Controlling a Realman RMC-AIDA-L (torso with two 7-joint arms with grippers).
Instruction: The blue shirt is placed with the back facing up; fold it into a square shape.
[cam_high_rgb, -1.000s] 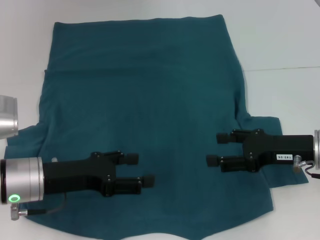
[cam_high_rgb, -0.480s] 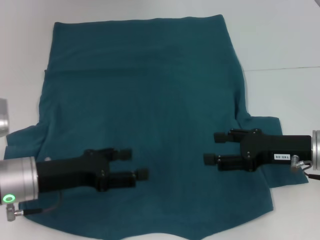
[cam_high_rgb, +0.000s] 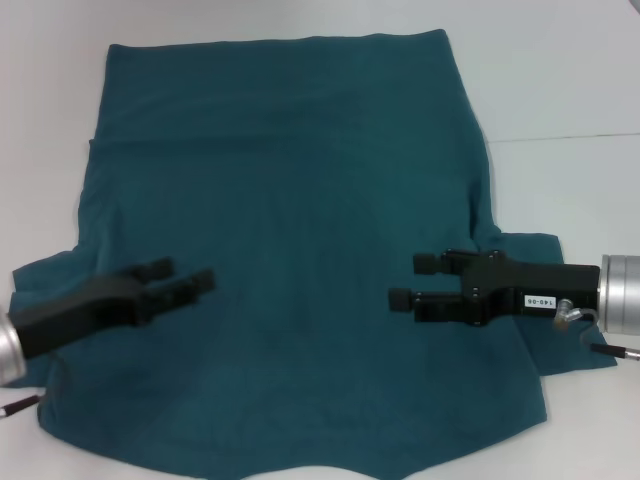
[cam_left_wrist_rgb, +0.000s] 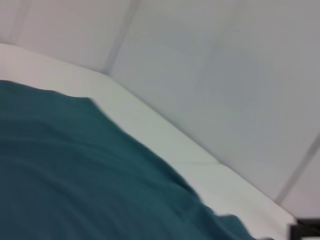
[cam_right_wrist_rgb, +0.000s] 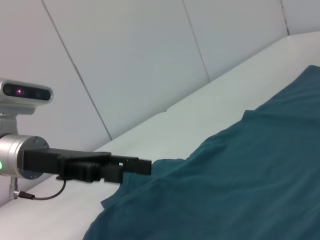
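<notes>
The blue shirt (cam_high_rgb: 290, 230) lies spread flat on the white table, plain side up, and fills most of the head view. It also shows in the left wrist view (cam_left_wrist_rgb: 75, 180) and the right wrist view (cam_right_wrist_rgb: 240, 190). My left gripper (cam_high_rgb: 185, 278) is open and empty, hovering over the shirt's near left part by the left sleeve. It also shows far off in the right wrist view (cam_right_wrist_rgb: 135, 167). My right gripper (cam_high_rgb: 412, 281) is open and empty, hovering over the shirt's near right part beside the right sleeve.
The white table (cam_high_rgb: 560, 80) surrounds the shirt, with bare surface to the far right and along the far edge. Pale wall panels (cam_right_wrist_rgb: 150, 60) stand behind the table.
My left gripper has drawn back to the left and slightly farther from me, over the left sleeve area. My right gripper has slid a little left and farther away. The shirt has not moved.
</notes>
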